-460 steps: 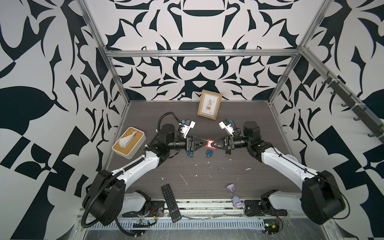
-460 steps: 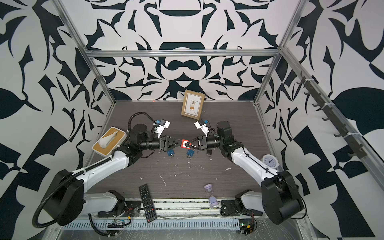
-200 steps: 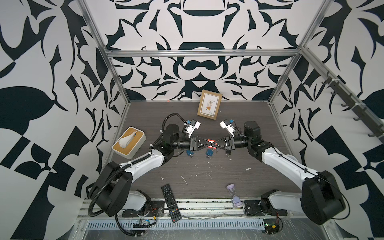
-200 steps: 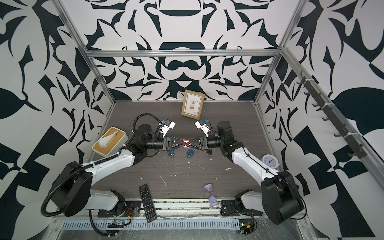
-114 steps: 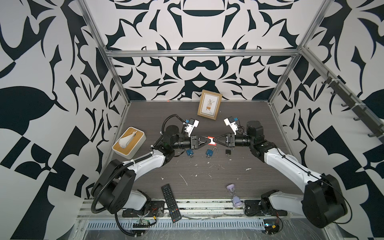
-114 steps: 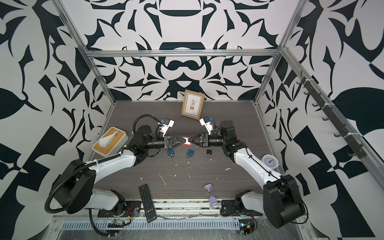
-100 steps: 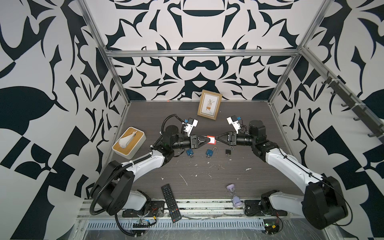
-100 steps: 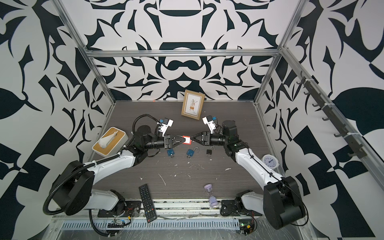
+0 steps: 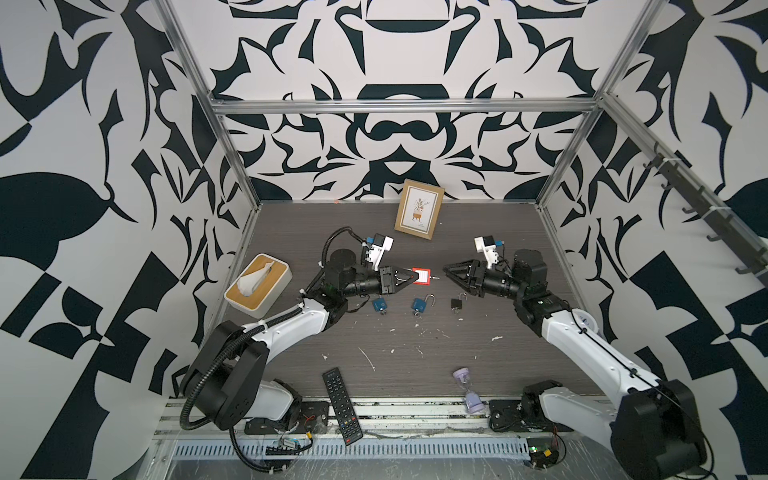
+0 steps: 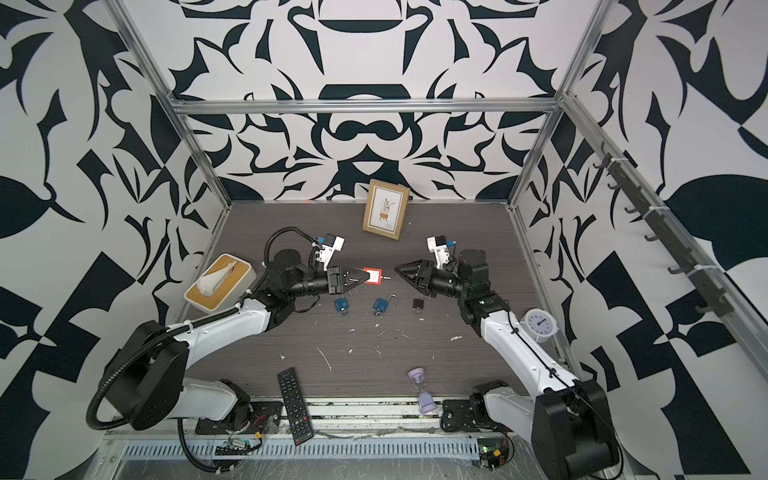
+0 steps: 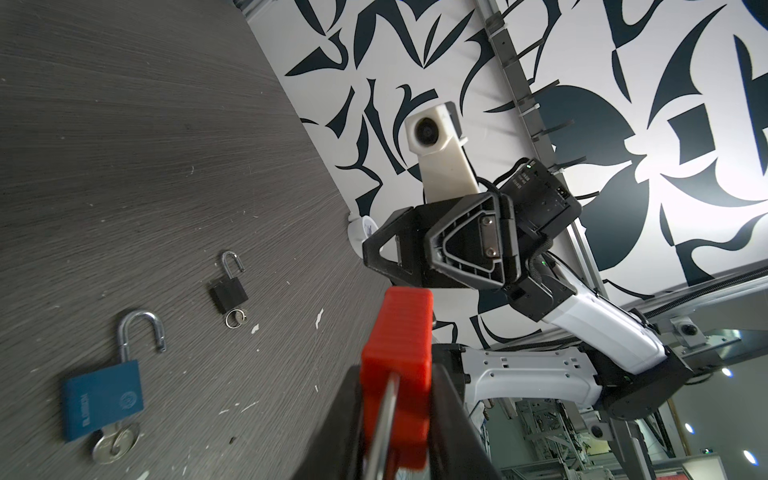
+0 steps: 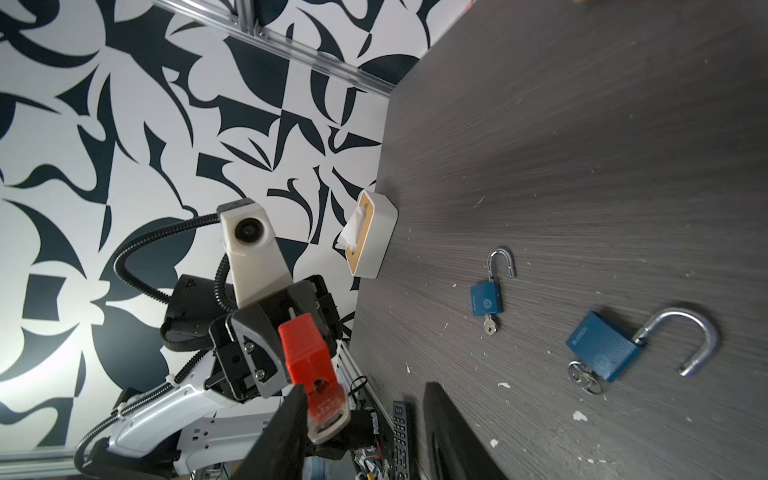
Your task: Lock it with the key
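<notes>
Top views: bright, even, diffuse light from above. Faint soft shadows lie under the arms on the table. Frame posts bow toward the edges.

Wrist views: table grain smears outward at the borders. The close red padlock is soft. White glare blooms on the right wall.

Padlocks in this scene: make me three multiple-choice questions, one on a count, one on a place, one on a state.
1. How many padlocks lie on the table? A two; B three; C five.
2. Where is the red padlock? A lying on the table; B in the left gripper; C nowhere in view.
3. How is the shackle of the black padlock? A swung open; B clicked shut; C missing.
Answers: 1 B, two blue padlocks plus the black padlock lie there. 2 B, the jaws clamp it above the table. 3 A, one shackle end stands free of the body.
</notes>
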